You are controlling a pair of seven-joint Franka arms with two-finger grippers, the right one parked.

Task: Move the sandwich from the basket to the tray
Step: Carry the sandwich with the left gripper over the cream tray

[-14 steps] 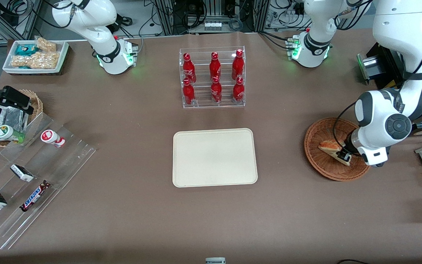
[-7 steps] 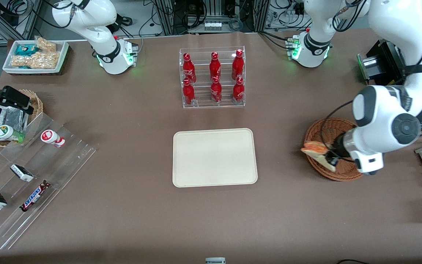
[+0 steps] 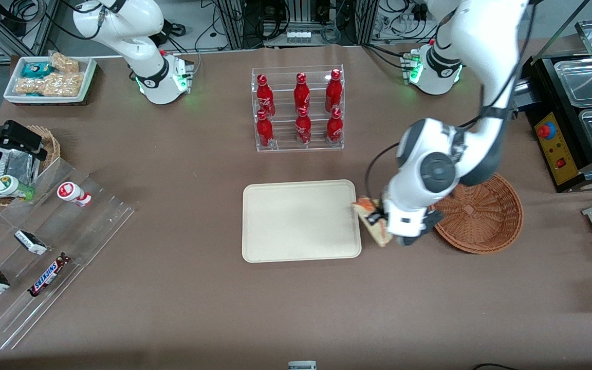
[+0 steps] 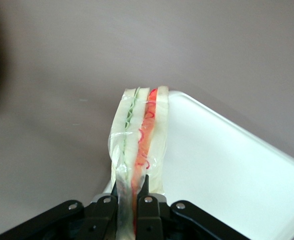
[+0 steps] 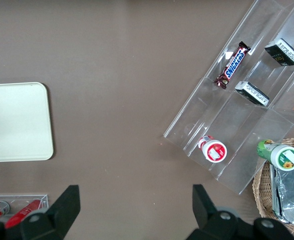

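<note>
The sandwich (image 3: 371, 225) (image 4: 139, 145), a wrapped white-bread wedge with red and green filling, hangs in the air over the edge of the cream tray (image 3: 296, 221) (image 4: 226, 165) that faces the basket. My left gripper (image 3: 376, 220) (image 4: 132, 192) is shut on the sandwich, its fingers (image 4: 146, 192) pinching the wedge's narrow end. The round wicker basket (image 3: 481, 216) stands on the table toward the working arm's end, with nothing in it. The tray (image 5: 17, 122) holds nothing.
A clear rack of red bottles (image 3: 298, 109) stands farther from the front camera than the tray. Clear stepped shelves with snack bars (image 3: 44, 241) lie toward the parked arm's end, beside a foil-lined basket (image 3: 13, 164). A black appliance (image 3: 573, 103) stands near the wicker basket.
My gripper has lifted the sandwich out of the basket and carried it across to the tray's edge. The basket is left with nothing in it.
</note>
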